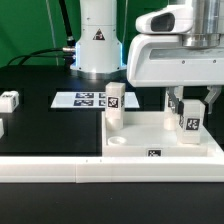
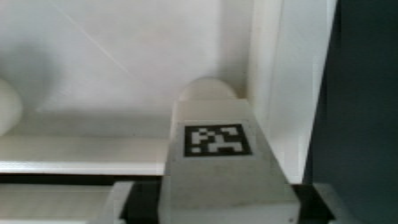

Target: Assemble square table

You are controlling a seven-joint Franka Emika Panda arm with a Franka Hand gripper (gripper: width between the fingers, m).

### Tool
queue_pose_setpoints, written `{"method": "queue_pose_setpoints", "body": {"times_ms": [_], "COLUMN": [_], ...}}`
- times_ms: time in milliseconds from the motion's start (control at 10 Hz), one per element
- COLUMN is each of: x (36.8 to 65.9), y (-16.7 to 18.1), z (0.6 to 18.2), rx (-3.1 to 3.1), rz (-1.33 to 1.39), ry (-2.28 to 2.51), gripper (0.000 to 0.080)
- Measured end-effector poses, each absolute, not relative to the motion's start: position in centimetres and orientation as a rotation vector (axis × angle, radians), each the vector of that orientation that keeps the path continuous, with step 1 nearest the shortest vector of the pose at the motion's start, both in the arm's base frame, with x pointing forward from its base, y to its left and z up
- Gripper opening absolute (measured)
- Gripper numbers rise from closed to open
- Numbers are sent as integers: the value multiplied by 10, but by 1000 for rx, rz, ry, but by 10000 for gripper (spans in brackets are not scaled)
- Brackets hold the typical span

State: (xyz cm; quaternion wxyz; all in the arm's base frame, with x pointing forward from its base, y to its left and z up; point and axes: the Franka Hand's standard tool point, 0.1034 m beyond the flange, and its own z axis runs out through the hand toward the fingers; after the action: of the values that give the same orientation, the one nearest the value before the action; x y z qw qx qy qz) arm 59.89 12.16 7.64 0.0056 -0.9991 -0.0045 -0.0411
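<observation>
The white square slab [image 1: 160, 140] lies at the exterior view's right, with a tag on its front edge. One white leg block [image 1: 114, 103] stands upright at its back left corner. My gripper [image 1: 188, 106] is shut on another tagged leg block [image 1: 189, 120] and holds it upright over the slab's right part. In the wrist view this leg [image 2: 217, 140] sits between my fingers [image 2: 139, 205], with my gripper [image 2: 222, 208] closed on its sides. The slab's surface [image 2: 107, 100] and its raised rim lie beyond it. I cannot tell whether the leg's lower end touches the slab.
Two loose leg blocks lie on the black table at the exterior view's left, one [image 1: 9, 100] farther back and one [image 1: 2, 127] nearer. The marker board [image 1: 85, 99] lies behind the slab. The long white border rail [image 1: 90, 170] runs along the front. The robot base [image 1: 97, 40] stands at the back.
</observation>
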Motion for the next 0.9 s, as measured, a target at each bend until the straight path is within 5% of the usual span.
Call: {"method": "queue_pose_setpoints", "body": {"times_ms": [900], "x": [597], "y": [120], "z": [75], "rx": [-2848], "rz": [-122], "ry": [1211], "gripper": [291]}}
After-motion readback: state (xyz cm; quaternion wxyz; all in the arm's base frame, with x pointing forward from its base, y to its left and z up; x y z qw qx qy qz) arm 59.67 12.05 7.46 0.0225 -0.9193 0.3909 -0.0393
